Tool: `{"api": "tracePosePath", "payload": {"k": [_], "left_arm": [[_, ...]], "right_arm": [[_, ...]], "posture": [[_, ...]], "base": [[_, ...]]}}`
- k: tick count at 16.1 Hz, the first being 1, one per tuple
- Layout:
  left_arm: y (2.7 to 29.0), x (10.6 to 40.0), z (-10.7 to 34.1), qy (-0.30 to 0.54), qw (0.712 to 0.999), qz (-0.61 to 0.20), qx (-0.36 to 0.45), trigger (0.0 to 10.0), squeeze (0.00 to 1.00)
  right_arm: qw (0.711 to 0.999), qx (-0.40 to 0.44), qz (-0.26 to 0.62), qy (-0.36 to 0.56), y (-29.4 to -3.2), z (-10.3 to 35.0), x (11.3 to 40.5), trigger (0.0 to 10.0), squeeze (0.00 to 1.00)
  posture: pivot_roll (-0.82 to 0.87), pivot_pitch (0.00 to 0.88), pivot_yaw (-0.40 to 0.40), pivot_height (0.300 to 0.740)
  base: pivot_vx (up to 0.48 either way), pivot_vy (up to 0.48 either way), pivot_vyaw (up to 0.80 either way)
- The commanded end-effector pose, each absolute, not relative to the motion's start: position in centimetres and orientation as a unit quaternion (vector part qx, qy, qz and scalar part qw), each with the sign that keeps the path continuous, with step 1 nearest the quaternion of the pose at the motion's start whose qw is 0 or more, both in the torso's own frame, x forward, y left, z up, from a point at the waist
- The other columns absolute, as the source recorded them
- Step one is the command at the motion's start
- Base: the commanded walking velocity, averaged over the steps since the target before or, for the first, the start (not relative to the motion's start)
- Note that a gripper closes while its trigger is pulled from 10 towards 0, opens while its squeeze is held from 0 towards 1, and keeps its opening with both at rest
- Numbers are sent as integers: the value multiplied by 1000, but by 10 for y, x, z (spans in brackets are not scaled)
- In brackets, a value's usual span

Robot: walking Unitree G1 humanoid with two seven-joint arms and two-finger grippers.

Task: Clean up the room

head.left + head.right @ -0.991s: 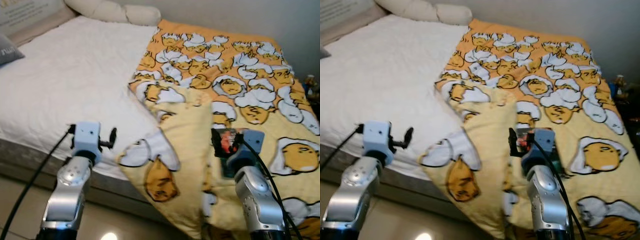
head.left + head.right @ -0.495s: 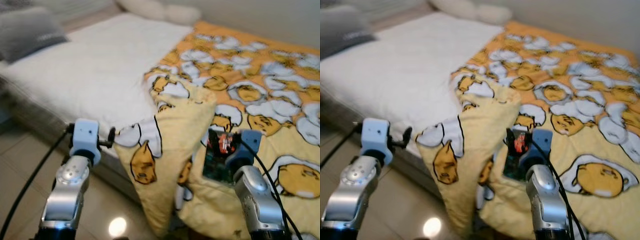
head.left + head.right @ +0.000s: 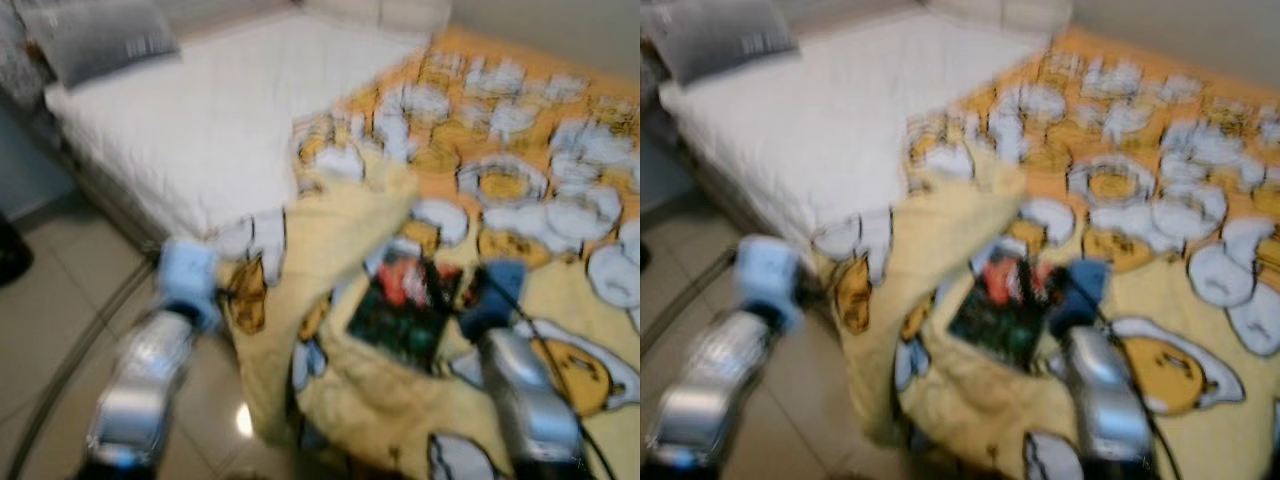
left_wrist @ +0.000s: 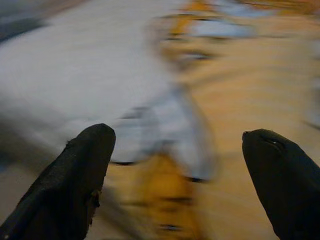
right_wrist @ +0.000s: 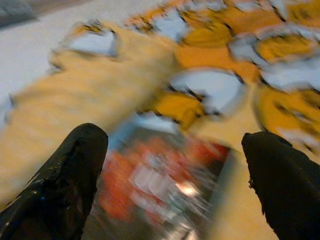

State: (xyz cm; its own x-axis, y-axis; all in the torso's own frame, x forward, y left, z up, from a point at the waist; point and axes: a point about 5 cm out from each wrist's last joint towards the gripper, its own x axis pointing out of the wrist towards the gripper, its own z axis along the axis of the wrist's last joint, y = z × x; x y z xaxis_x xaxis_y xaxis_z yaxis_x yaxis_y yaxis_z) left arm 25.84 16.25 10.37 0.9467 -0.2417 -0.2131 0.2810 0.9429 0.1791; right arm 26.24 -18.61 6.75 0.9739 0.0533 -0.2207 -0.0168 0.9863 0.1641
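Observation:
A yellow blanket [image 3: 520, 180] printed with egg characters covers the right part of the bed, and its near corner [image 3: 330, 230] is folded over and hangs off the edge. A dark packet or book with red print [image 3: 400, 305] lies on the blanket. My right gripper [image 5: 175, 175] is open just short of that packet [image 5: 160, 185], which lies between and beyond its fingertips. My left gripper [image 4: 177, 175] is open in the air by the hanging blanket corner, holding nothing. All the views are blurred.
The white mattress [image 3: 210, 120] takes up the left half of the bed, with a grey pillow [image 3: 100, 40] at its head. Tiled floor [image 3: 50, 310] runs along the bed's side, and a dark object [image 3: 8, 250] sits at the far left edge.
The whole picture has shifted and blurred, so the camera has moved; more floor shows on the left. The packet looks larger and nearer. Both arms have moved a little.

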Motion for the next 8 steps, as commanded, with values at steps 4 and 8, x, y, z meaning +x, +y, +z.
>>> {"api": "tracePosePath", "payload": {"k": [4, 8], "left_arm": [[169, 251, 106, 103, 970, -190, 110, 10000, 925], [168, 252, 110, 116, 949, -271, 112, 10000, 196]], "right_arm": [[972, 129, 68, 185, -178, 58, 275, 10000, 0], [967, 122, 5, 223, -201, 48, 295, 10000, 0]], "posture": [[-9, 0, -27, 740], [-3, 0, -27, 740]], "base": [[0, 0, 0], [0, 0, 0]]}}
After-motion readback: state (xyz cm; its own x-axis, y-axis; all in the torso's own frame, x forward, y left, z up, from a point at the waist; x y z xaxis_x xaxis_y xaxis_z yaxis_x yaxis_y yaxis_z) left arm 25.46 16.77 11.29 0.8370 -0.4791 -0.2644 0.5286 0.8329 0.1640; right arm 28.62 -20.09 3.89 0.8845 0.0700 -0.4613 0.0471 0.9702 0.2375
